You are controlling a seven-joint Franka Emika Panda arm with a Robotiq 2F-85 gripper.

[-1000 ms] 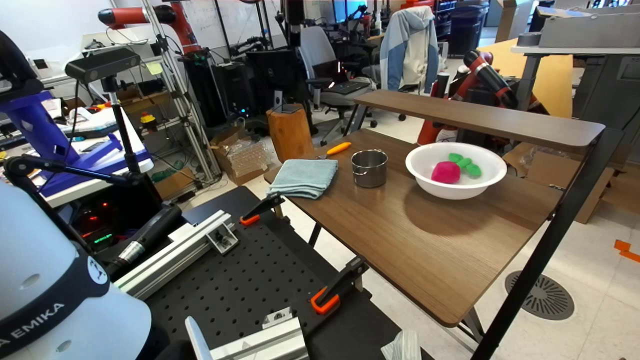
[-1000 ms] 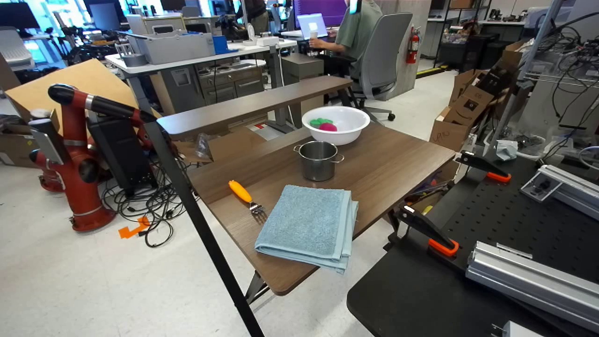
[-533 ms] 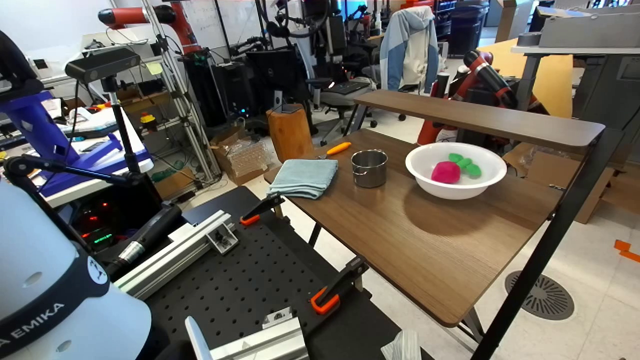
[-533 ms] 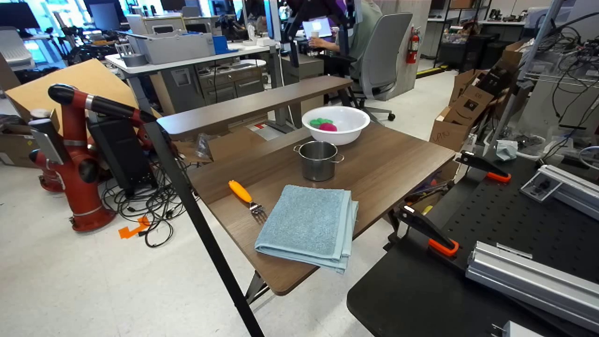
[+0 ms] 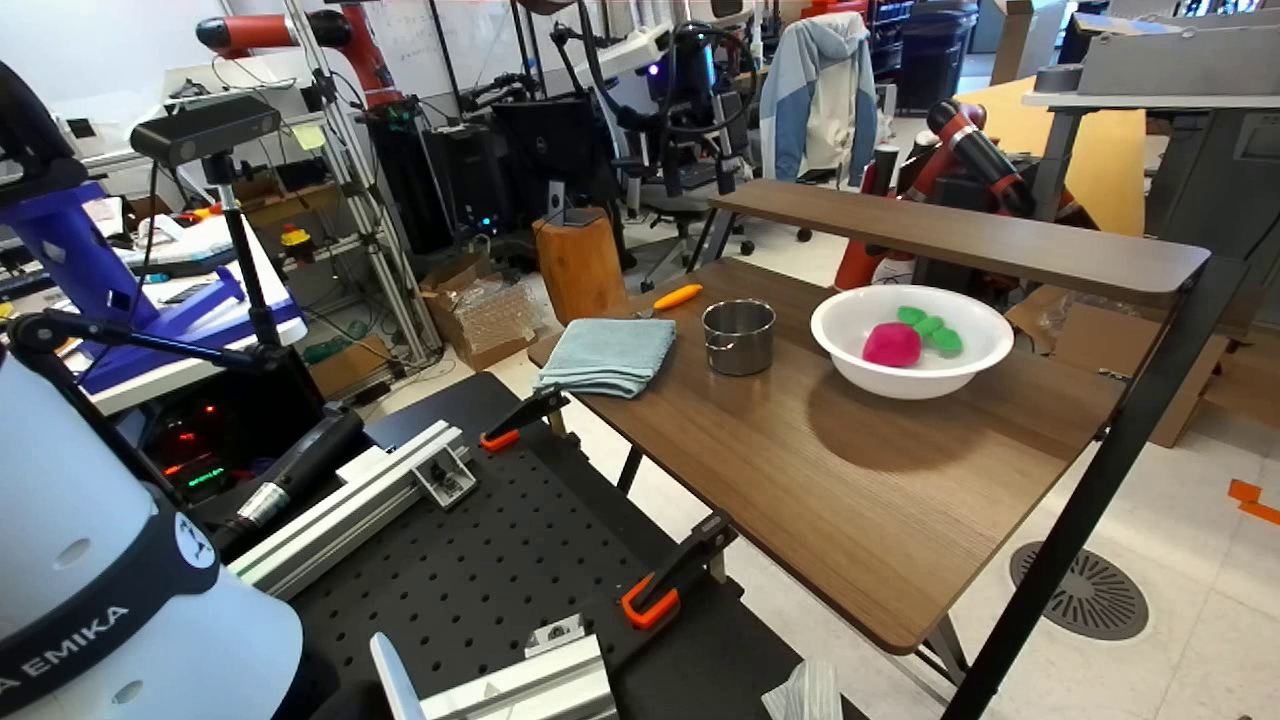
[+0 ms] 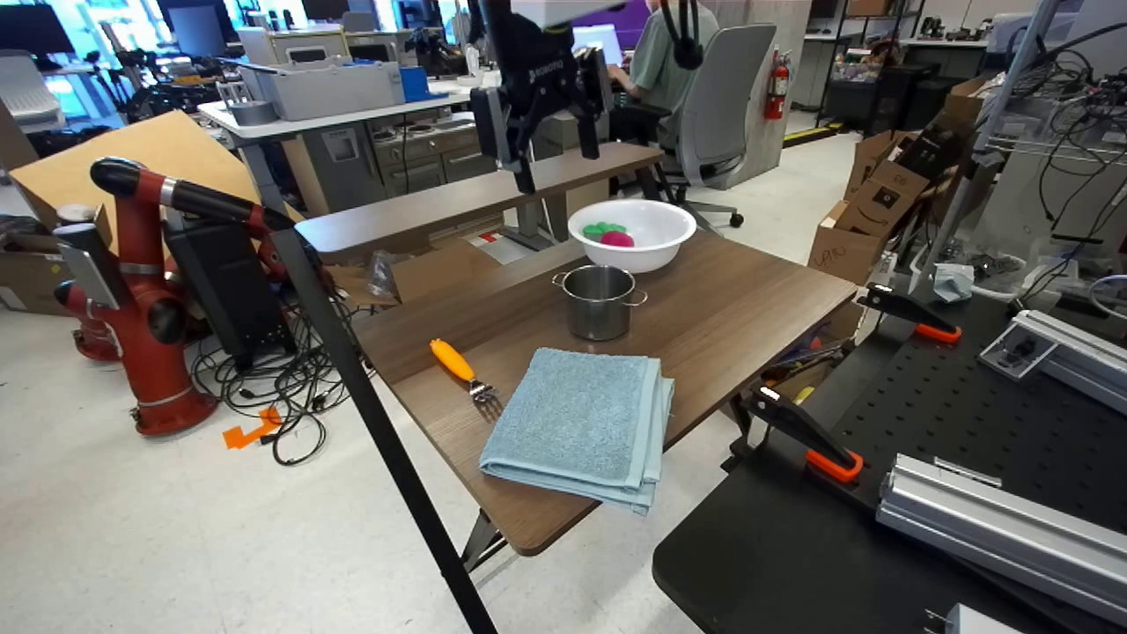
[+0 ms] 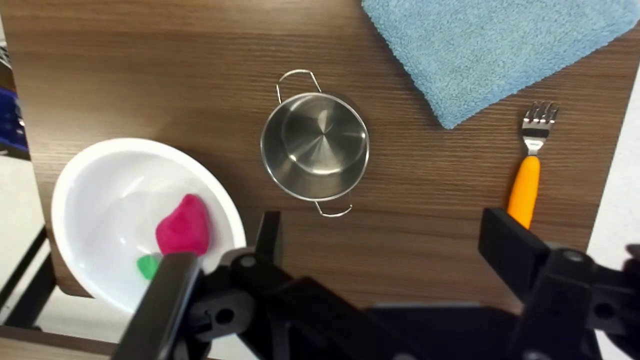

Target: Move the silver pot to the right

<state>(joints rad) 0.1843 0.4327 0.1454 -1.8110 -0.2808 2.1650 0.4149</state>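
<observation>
Looking at the brown table [image 5: 820, 490], I'm seeing it in all three views. The black board [image 5: 520, 540], full of holes, is standing near it, floor [image 6: 607, 555] showing through the gap. The shelf [image 5: 960, 232] is running raised along one long side of the table.

The white bowl [image 7: 100, 215] is sitting upright toward one end, and the blue towel [image 6: 577, 418] is lying folded toward the other, one corner sticking out past the table edge.

My gripper [image 7: 382, 230] is hanging in the air above the table, pointing down, well apart from what's lying below. Its fingers [image 7: 268, 237] are standing wide apart, bare table showing between them in the wrist view.

The silver pot [image 7: 315, 146], two-handled, is standing upright on the table between bowl and towel, apart from both. In the wrist view I'm looking straight down into it, seeing shiny metal, and it is showing beyond the fingertips, mostly in the upper half.

The fork [image 7: 530, 175] is lying flat on the table just beside the towel, its orange handle partly hiding behind a finger in the wrist view. The pink lump [image 5: 892, 345] is lying inside the bowl. The green piece [image 5: 929, 326] is lying in there too, just beside it; whether the two are touching, I'm not managing to tell.
</observation>
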